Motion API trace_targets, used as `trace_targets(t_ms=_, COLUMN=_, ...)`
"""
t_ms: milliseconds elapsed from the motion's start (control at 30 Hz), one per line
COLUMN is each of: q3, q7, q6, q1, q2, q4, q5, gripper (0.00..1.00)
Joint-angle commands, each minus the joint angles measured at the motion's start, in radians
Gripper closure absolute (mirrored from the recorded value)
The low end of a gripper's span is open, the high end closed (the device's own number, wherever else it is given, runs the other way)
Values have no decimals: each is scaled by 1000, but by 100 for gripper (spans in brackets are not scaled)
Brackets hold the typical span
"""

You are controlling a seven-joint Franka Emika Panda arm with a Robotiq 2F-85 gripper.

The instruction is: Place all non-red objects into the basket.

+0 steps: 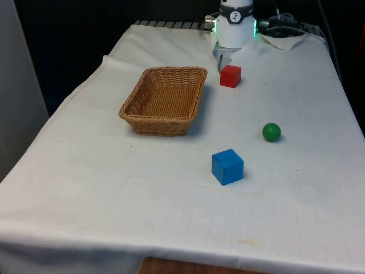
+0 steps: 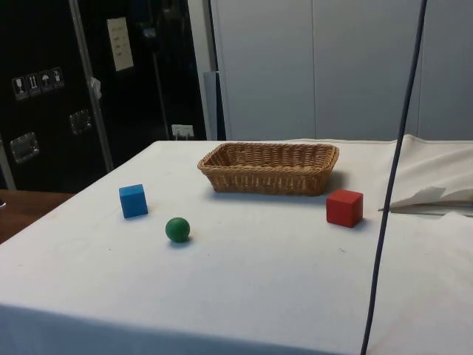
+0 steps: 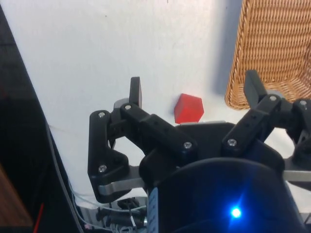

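Observation:
A wicker basket (image 1: 164,100) (image 2: 270,167) (image 3: 272,48) stands empty towards the front view's left. A red cube (image 1: 230,76) (image 2: 344,207) (image 3: 188,108) sits beside it near the table's far end. A green ball (image 1: 271,132) (image 2: 177,229) lies towards the front view's right, and a blue cube (image 1: 227,166) (image 2: 133,200) rests nearer the front edge. My gripper (image 1: 221,61) (image 3: 194,87) hangs open above the cloth in front of the red cube, holding nothing. Its fingers (image 3: 135,91) stand wide apart, one on each side of the red cube in the wrist view.
A crumpled fold of white cloth (image 1: 288,40) (image 2: 436,194) lies at the table's far end beside the arm. A dark cable (image 2: 392,177) hangs across the side view. Bare cloth stretches between the objects and the front edge.

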Motion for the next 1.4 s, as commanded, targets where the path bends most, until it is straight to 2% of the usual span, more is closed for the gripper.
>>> trace_targets(t_ms=0, q3=4, q7=15, q6=6, q1=4, q2=14, q4=13, q5=-8, gripper=0)
trace_targets(t_ms=567, q3=28, q7=50, q6=39, q1=5, q2=106, q4=98, q5=-2, gripper=0)
trace_targets(t_ms=600, q3=28, q7=43, q6=37, q1=2, q2=99, q4=91, q5=0, gripper=0)
trace_targets(t_ms=800, q3=35, q7=62, q6=53, q1=3, q2=148, q4=137, q5=3, gripper=0)
trace_targets(t_ms=1100, q3=34, q7=78, q6=83, q1=-5, q2=209, q4=177, q5=20, gripper=0)
trace_targets(t_ms=1167, q3=33, q7=78, q6=83, q1=-2, q2=206, q4=174, q5=12, gripper=0)
trace_targets(t_ms=1233, q3=33, q7=87, q6=99, q1=-8, q2=228, q4=181, q5=32, gripper=0)
trace_targets(t_ms=1367, q3=31, q7=95, q6=119, q1=-11, q2=246, q4=181, q5=44, gripper=0)
